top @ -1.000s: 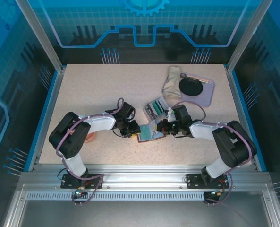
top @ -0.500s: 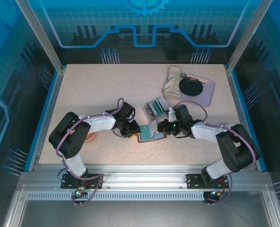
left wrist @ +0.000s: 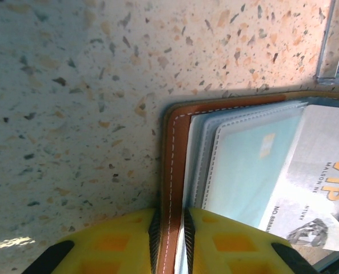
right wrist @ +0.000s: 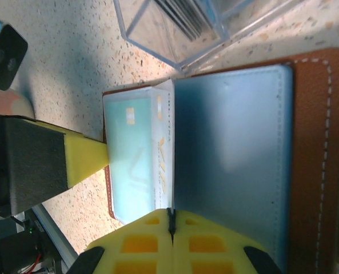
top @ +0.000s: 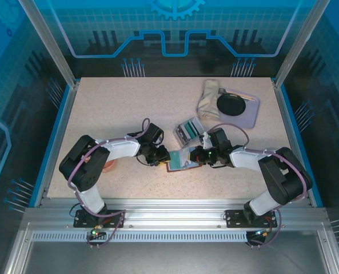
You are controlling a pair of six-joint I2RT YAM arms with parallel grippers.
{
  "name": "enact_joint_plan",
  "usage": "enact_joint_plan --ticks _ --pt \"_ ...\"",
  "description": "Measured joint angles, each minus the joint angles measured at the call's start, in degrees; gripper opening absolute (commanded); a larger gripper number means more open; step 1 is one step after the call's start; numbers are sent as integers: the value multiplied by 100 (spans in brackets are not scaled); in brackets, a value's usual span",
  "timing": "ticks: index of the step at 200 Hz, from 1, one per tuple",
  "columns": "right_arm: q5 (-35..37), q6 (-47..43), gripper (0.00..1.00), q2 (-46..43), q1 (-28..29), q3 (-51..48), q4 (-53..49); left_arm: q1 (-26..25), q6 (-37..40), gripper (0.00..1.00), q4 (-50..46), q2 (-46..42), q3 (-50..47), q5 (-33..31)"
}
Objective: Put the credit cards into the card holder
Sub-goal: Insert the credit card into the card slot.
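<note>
Card holder (top: 179, 161) is held open over bench (top: 112, 103) betw. both hands. L. hand (left wrist: 170, 240) is clamped, slightly open, on its brown edge. R. hand (right wrist: 171, 237) is pinched fully shut on an inner pocket leaf. Teal card (left wrist: 243, 165) and pale VIP card (left wrist: 323, 177) are pocketed, VIP text cut off at frame edge.

1. This is a robotics lab test cell, with the speckled table (top: 112, 108) as the floor of a closed booth.
2. Around the table rise aluminium posts (top: 51, 45) that carry blue see-through panels (top: 175, 28) printed with gear and circuit graphics.
3. A slotted aluminium rail (top: 175, 212) runs along the table's near edge.
4. The left arm (top: 115, 149) and the right arm (top: 249, 157) are bolted to that rail, with cables (top: 78, 171) looped along them.
5. A blue strip (top: 54, 142) trims the table's side.
</note>
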Motion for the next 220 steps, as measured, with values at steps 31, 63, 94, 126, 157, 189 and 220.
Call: enact_joint_plan --ticks 31,63,94,126,157,189,220 --pt "4 -2 1 59 125 -26 92 0 0 22 0 0 0 0" --pt "4 2 1 66 162 -26 107 0 -2 22 0 0 0 0" --pt "-11 90 2 107 168 -28 179 0 0 22 0 0 0 0" --pt "-50 238 3 417 321 15 354 0 -2 22 2 0 0 0" --pt "-111 326 6 682 544 269 400 0 -2 22 0 0 0 0" --pt "-76 337 13 758 608 431 214 0 0 22 0 0 0 -2" --pt "24 227 21 748 610 553 -98 0 0 22 2 0 0 -2"
